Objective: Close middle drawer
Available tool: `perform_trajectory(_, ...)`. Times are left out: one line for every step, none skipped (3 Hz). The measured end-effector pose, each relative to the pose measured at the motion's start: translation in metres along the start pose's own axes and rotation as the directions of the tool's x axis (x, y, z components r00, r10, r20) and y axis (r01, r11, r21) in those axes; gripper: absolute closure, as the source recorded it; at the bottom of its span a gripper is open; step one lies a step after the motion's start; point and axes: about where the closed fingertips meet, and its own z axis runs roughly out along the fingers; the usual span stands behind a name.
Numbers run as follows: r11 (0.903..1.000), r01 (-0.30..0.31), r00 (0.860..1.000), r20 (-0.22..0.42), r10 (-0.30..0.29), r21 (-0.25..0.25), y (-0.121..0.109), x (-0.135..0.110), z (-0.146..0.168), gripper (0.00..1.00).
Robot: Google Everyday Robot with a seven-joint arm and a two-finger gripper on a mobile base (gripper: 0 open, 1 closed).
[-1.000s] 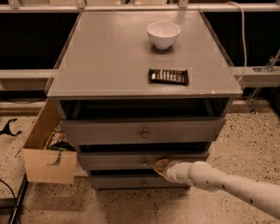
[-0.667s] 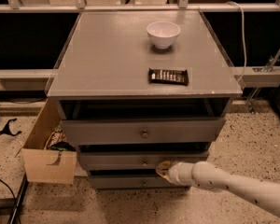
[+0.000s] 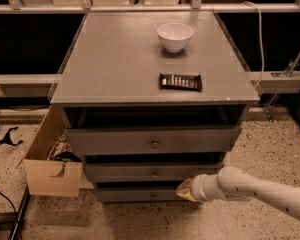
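The grey cabinet (image 3: 140, 59) has three drawers. The middle drawer (image 3: 140, 172) is a shallow grey front with a small round knob (image 3: 154, 174); it stands pulled out a little, with a dark gap above it. The taller top drawer (image 3: 150, 140) sits out further. The lowest drawer (image 3: 135, 194) is below. My gripper (image 3: 184, 189) comes in from the lower right on a white arm (image 3: 255, 190). Its tip lies at the right part of the drawer fronts, at the middle drawer's lower edge, overlapping the lowest drawer.
A white bowl (image 3: 175, 36) and a dark snack bar (image 3: 180, 82) lie on the cabinet top. An open cardboard box (image 3: 50, 174) with items stands on the speckled floor to the left. A white cable (image 3: 260, 39) hangs at the right. A black tool (image 3: 7, 136) lies far left.
My gripper has shifted a little to the right and lower along the drawer fronts. The middle drawer shows no clear change in how far it stands out.
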Motion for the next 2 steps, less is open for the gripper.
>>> perform_trajectory(0.9892, -0.086, 0.996, -0.031, 0.083, -0.119, 0.007, 0.01, -0.006, 1.0)
perform_trajectory(0.9744, -0.091, 0.996, -0.037, 0.085, -0.206, 0.028, 0.01, -0.009, 0.82)
